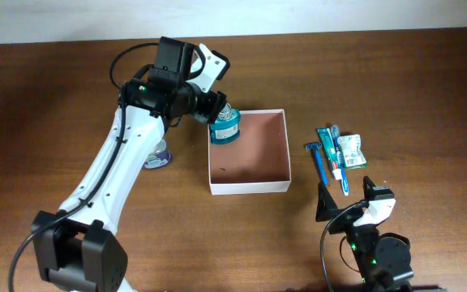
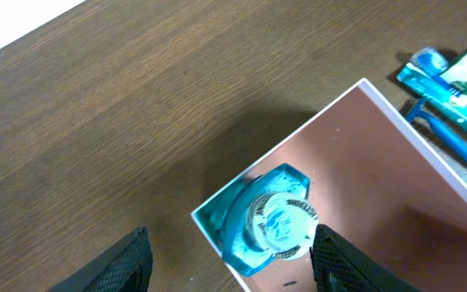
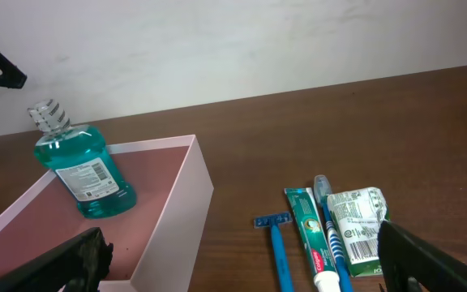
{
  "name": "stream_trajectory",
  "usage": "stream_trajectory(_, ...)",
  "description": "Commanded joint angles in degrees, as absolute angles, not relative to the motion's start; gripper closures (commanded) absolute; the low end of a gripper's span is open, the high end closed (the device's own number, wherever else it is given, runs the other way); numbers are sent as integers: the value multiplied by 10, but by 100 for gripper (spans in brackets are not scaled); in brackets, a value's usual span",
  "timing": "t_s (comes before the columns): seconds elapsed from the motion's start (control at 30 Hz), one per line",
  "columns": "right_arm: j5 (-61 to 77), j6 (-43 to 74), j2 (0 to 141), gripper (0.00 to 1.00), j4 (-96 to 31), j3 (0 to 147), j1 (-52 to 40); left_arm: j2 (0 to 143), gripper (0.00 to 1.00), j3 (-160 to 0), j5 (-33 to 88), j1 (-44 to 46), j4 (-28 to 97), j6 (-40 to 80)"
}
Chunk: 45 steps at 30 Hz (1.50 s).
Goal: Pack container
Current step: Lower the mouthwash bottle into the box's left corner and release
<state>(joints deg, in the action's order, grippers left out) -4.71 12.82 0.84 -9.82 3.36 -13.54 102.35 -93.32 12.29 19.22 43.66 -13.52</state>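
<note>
The container [image 1: 250, 186] is a shallow white box with a brownish-pink floor, at the table's middle. A teal bottle [image 1: 224, 127] with a clear cap stands tilted inside its far left corner. In the right wrist view the bottle [image 3: 86, 177] leans left with its cap free. My left gripper [image 1: 216, 108] hovers over the bottle [image 2: 267, 221], open. Its fingers [image 2: 343, 261] stand wider than the cap, one close by it, the other well clear. My right gripper [image 1: 348, 199] is open near the front edge, well above bare wood to the right of the container [image 3: 181, 221].
Right of the container lie a blue razor [image 1: 316, 159], a green toothpaste tube [image 1: 329, 148], a blue toothbrush [image 1: 340, 169] and a green-white packet [image 1: 351, 149]. A small purplish round object [image 1: 157, 156] sits left of the container, beside my left arm.
</note>
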Motion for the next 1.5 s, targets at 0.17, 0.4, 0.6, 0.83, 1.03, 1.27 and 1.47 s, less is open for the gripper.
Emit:
stream_trajectory(0.17, -52, 123, 4, 2, -98, 28, -131, 1012, 42, -940, 105, 194, 460, -139)
stream_trajectory(0.4, -52, 123, 4, 2, -98, 28, -131, 1012, 50, -943, 123, 194, 457, -166)
stream_trajectory(0.6, -52, 123, 4, 2, -98, 28, -131, 1011, 48, -943, 171, 193, 467, -168)
stream_trajectory(0.83, -52, 123, 4, 2, -98, 28, -131, 1011, 40, -942, 217, 193, 488, -197)
stream_trajectory(1.03, -52, 123, 4, 2, -98, 28, -131, 1011, 32, -939, 215, 193, 502, -233)
stream_trajectory(1.27, -52, 123, 4, 2, -98, 28, -131, 1026, 32, -935, 206, 194, 486, -241)
stream_trajectory(1.47, -52, 123, 4, 2, -98, 28, -131, 1051, 32, -935, 206, 194, 457, -241)
